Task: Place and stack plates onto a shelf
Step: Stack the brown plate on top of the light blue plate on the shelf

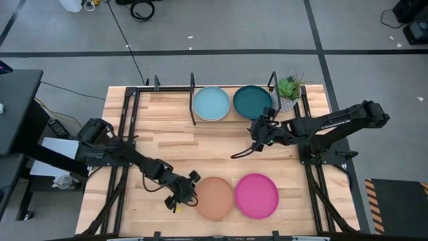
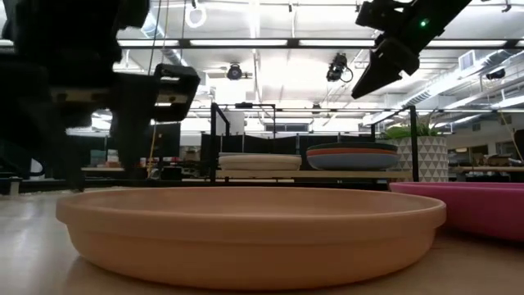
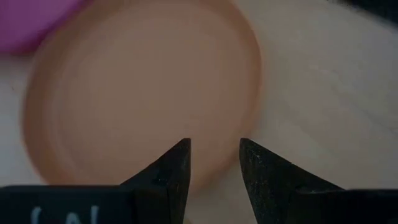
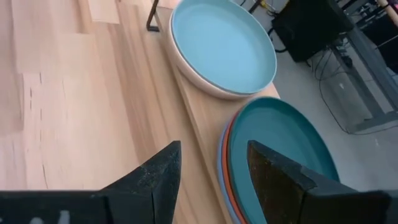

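Note:
A peach plate [image 1: 214, 198] and a pink plate [image 1: 257, 195] lie flat on the table near its front edge. My left gripper [image 1: 186, 191] is open at the peach plate's left rim; in its wrist view [image 3: 214, 146] the fingertips stand over that rim [image 3: 211, 177], and I see no touch. On the black rod shelf [image 1: 193, 87] at the far edge lie a light blue plate [image 1: 210, 104] and a stack topped by a teal plate [image 1: 252, 102], with orange and blue plates [image 4: 225, 180] under it. My right gripper [image 1: 257, 138] is open and empty, raised in front of the teal stack [image 4: 280, 143].
A small potted plant [image 1: 289, 88] stands at the shelf's right end. Bare wooden tabletop [image 1: 200, 147] lies between the shelf and the two front plates. Upright shelf posts [image 2: 214, 139] stand beside the plate bays.

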Available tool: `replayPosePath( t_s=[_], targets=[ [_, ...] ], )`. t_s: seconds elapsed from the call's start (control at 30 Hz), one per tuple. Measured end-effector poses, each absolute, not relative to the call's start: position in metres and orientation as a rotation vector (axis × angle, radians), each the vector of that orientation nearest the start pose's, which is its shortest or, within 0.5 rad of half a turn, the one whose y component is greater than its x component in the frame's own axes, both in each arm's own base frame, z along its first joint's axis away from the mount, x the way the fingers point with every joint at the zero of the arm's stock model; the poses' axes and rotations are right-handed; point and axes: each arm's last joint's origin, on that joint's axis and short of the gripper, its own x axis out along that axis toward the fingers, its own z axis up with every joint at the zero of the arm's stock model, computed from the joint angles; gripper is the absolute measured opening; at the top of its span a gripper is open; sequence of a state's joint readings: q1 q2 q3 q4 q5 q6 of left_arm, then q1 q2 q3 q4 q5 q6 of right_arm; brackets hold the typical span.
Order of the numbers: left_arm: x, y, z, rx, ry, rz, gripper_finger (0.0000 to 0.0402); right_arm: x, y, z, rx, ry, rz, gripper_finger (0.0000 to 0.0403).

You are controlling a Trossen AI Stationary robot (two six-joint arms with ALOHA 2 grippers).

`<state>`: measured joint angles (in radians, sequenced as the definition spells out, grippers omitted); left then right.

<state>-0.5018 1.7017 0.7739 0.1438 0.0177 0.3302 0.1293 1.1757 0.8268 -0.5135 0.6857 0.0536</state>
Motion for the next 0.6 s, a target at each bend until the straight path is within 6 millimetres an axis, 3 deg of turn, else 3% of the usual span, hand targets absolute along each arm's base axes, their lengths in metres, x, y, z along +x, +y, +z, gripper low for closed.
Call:
replayPosePath(
  t_s=[0.37, 0.6],
  targets=[
    [0.280, -0.156, 0.122, 0.623, 0.679, -0.670, 0.0135, 0.233, 0.011, 0.245, -0.314, 0.816, -0.530, 0.0190],
    [0.280, -0.156, 0.121, 0.620, 0.684, -0.670, 0.0050, 0.233, 0.010, 0.245, -0.313, 0.817, -0.534, 0.0190]
  ],
)
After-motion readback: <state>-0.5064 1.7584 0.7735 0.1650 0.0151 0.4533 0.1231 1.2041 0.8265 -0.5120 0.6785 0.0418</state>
